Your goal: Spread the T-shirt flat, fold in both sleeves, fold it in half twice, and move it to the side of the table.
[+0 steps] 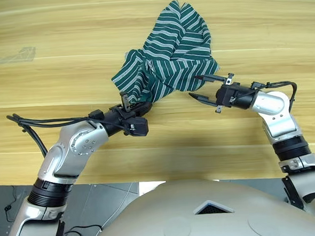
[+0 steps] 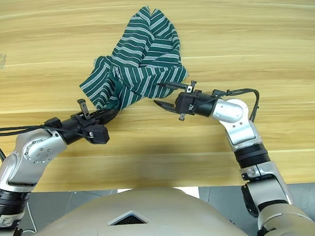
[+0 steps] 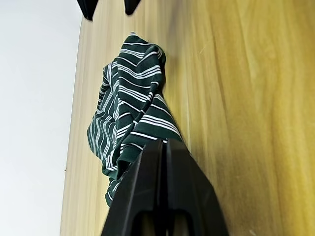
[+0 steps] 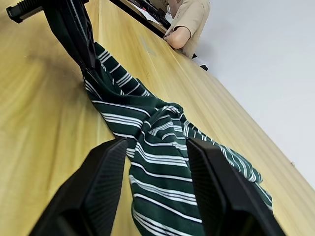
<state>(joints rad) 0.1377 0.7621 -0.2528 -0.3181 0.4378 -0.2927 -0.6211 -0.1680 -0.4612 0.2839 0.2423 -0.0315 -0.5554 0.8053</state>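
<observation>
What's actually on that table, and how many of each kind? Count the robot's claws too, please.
Crumpled dark green T-shirt with white stripes: 1
Black two-fingered grippers: 2 (left gripper shut on the shirt's near edge, right gripper open at its other near edge)
Light wooden table: 1
Total: 4

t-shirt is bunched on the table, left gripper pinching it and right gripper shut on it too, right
No: the right gripper is open, its jaws apart at the T-shirt edge, as the right wrist view shows. The left gripper does pinch the bunched T-shirt.
</observation>
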